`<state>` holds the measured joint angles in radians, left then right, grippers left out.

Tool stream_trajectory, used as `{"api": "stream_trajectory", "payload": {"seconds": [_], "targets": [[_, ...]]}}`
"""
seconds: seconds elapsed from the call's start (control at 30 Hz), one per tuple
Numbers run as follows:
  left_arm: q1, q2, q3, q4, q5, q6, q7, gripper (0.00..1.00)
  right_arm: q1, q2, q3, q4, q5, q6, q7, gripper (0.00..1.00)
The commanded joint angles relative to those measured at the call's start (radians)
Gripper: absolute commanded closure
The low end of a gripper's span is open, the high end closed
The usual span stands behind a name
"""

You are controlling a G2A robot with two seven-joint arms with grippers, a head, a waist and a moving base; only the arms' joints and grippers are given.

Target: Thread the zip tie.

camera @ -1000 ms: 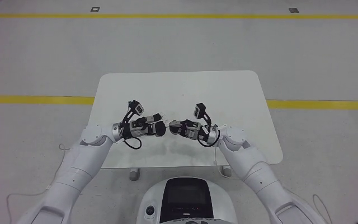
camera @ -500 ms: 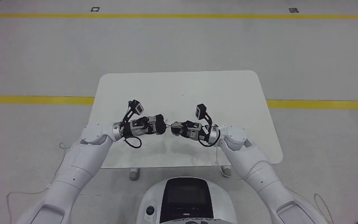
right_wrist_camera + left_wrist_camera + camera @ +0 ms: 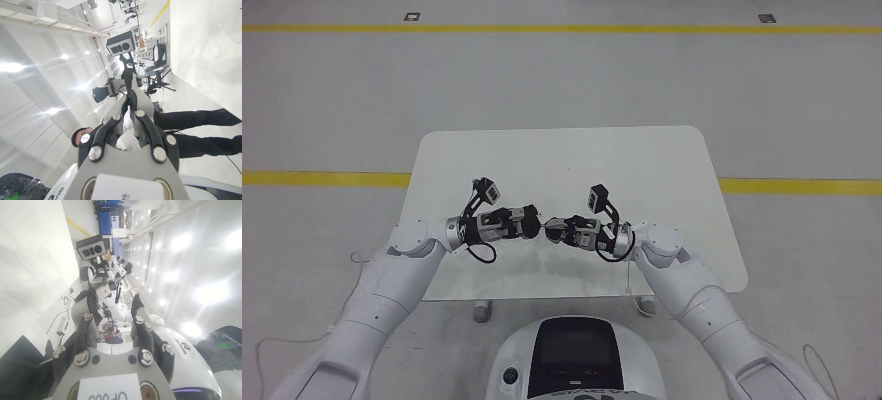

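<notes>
Left gripper (image 3: 537, 226) closer to right gripper (image 3: 551, 232). Left jaws apart, right together. Tie likely light, springy; pinch near tip.

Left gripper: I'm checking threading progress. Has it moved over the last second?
Yes, slightly: the left gripper now sits a little farther from the near edge of the table.

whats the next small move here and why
Probably ease the right gripper a touch toward the left gripper: they face tip to tip above the table, right shut, left open. The zip tie itself is thin and only faintly visible.
</notes>
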<state>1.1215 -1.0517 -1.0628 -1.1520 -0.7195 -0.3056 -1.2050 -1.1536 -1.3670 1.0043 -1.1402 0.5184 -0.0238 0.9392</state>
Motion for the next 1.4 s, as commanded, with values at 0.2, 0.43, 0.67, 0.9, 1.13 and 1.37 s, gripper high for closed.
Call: {"api": "stream_trajectory", "payload": {"seconds": [0.2,0.43,0.67,0.9,1.13,1.37], "targets": [[-0.003,0.001,0.002,0.002,-0.002,-0.002,0.000,0.63,0.009,0.003,0.005,0.025,-0.004,-0.008,-0.017,1.00],[-0.006,0.000,0.009,0.004,0.001,-0.002,0.003,0.63,0.005,0.003,0.003,0.013,0.020,-0.015,0.004,1.00],[-0.007,0.000,0.015,0.005,0.004,-0.005,0.006,0.67,0.003,0.004,-0.003,0.002,0.026,-0.016,0.018,1.00],[-0.007,0.000,0.023,0.007,0.023,0.001,0.018,0.80,0.001,0.003,-0.009,-0.004,0.042,-0.020,0.021,1.00],[-0.006,0.002,0.026,0.007,0.035,0.006,0.023,0.86,0.003,0.003,-0.013,-0.004,0.048,-0.023,0.021,1.00],[-0.008,0.003,0.029,0.006,0.039,0.010,0.018,0.87,0.003,0.004,-0.017,-0.007,0.051,-0.025,0.018,1.00]]}}
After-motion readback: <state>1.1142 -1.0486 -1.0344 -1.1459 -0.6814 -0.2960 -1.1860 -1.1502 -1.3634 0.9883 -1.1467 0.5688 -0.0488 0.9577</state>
